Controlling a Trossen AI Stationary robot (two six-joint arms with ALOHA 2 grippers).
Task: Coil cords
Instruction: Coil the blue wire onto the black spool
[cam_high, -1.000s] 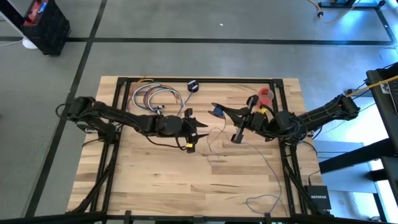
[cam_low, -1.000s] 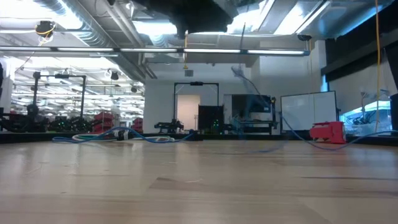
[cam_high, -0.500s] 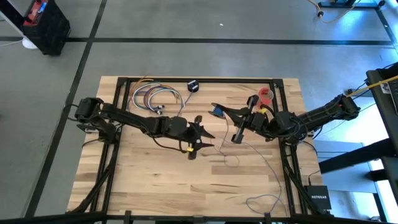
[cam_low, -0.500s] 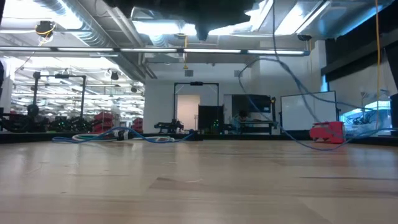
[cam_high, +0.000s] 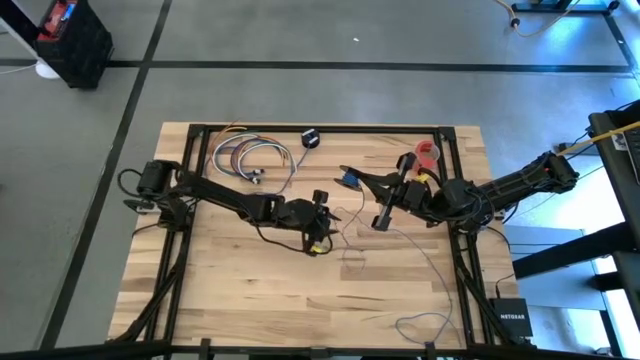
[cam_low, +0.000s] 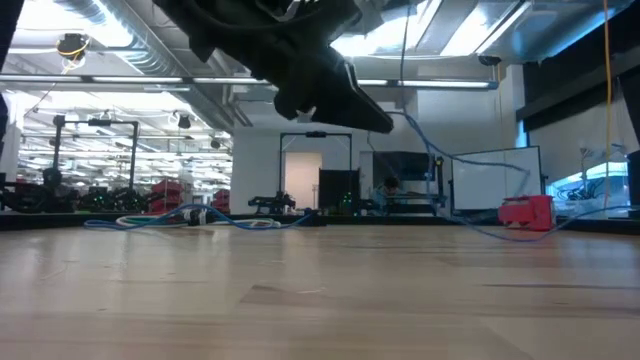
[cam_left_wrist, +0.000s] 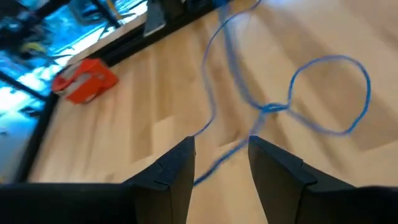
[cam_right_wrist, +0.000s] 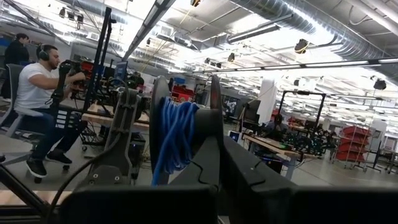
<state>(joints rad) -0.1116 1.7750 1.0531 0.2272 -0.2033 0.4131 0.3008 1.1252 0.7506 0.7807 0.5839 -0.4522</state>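
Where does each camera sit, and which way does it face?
High: overhead, facing straight down on the wooden table; left arm and right arm visible.
Low: tabletop height, facing level into the room; left arm overhead.
Left wrist: faces down past the open left gripper at the thin blue cord.
Right wrist: faces the room past the right gripper, shut on coiled cord.
Shared: the cord shows in all four.
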